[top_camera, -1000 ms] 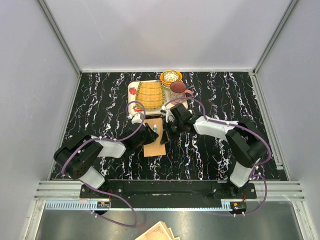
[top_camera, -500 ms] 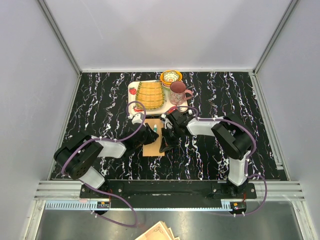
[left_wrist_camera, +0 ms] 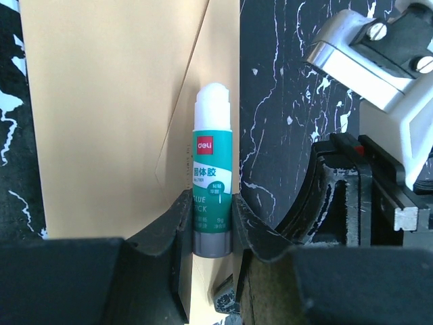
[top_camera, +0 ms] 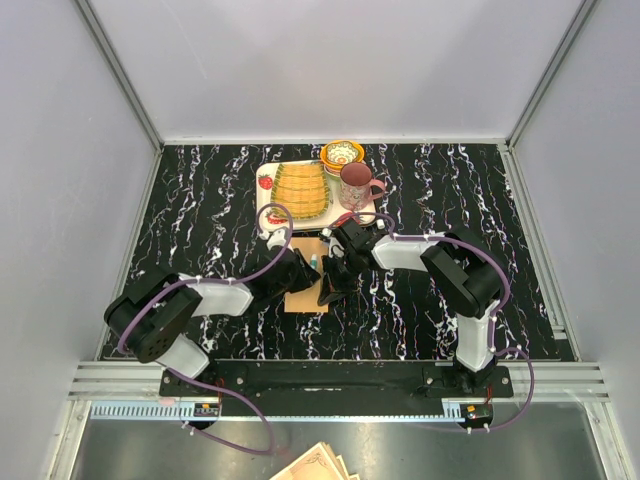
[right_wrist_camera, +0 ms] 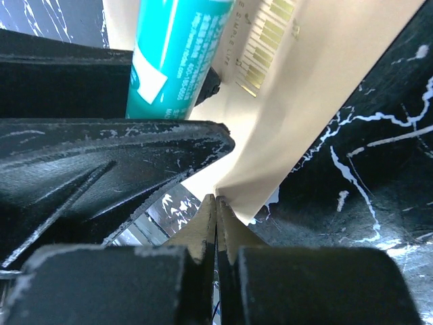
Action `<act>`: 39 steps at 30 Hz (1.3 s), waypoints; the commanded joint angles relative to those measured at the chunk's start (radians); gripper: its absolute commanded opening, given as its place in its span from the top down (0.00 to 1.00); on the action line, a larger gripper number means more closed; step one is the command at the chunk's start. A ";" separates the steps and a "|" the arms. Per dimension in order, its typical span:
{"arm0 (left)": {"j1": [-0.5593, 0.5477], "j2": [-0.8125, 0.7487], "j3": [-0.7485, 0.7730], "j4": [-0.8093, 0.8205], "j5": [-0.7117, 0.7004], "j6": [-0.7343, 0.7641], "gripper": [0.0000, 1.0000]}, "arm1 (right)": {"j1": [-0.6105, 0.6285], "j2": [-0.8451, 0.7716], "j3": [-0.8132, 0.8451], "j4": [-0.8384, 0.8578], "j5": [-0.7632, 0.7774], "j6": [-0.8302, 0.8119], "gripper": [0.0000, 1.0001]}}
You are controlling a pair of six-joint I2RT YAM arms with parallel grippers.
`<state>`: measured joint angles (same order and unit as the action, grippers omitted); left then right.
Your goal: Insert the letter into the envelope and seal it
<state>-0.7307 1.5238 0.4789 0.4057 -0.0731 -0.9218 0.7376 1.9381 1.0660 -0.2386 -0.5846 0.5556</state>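
The orange-tan envelope point(top_camera: 300, 299) lies flat on the black marbled table between my two grippers; it also shows in the left wrist view point(left_wrist_camera: 108, 115) and the right wrist view point(right_wrist_camera: 318, 101). My left gripper point(top_camera: 306, 270) point(left_wrist_camera: 212, 206) is shut on a green glue stick point(left_wrist_camera: 213, 176) point(top_camera: 313, 260) point(right_wrist_camera: 179, 54), its white tip uncapped, lying over the envelope near its right edge. My right gripper point(top_camera: 325, 294) point(right_wrist_camera: 216, 198) is shut, its tips pinching the envelope's near right corner. The letter is not in view.
A white tray point(top_camera: 264, 185) with a yellow striped item stands behind the envelope, with a patterned bowl point(top_camera: 343, 155) and a pink mug point(top_camera: 355, 183) beside it. An ornate-edged paper stack point(top_camera: 315, 465) lies below the table's front rail.
My right gripper has moved from just above the envelope's right side down to its near right corner. My left gripper with the glue stick has barely shifted.
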 commanded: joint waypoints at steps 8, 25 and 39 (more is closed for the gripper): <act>0.074 0.052 0.062 -0.015 0.004 0.075 1.00 | -0.006 0.005 -0.017 -0.036 0.118 -0.011 1.00; 0.025 -0.008 0.003 -0.111 0.036 -0.020 1.00 | -0.021 0.001 -0.023 -0.037 0.121 -0.008 1.00; 0.094 0.058 0.093 -0.073 0.047 0.095 1.00 | -0.027 -0.001 -0.017 -0.047 0.120 -0.014 1.00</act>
<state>-0.6559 1.5639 0.5419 0.3599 -0.0254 -0.8951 0.7300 1.9373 1.0653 -0.2394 -0.5789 0.5705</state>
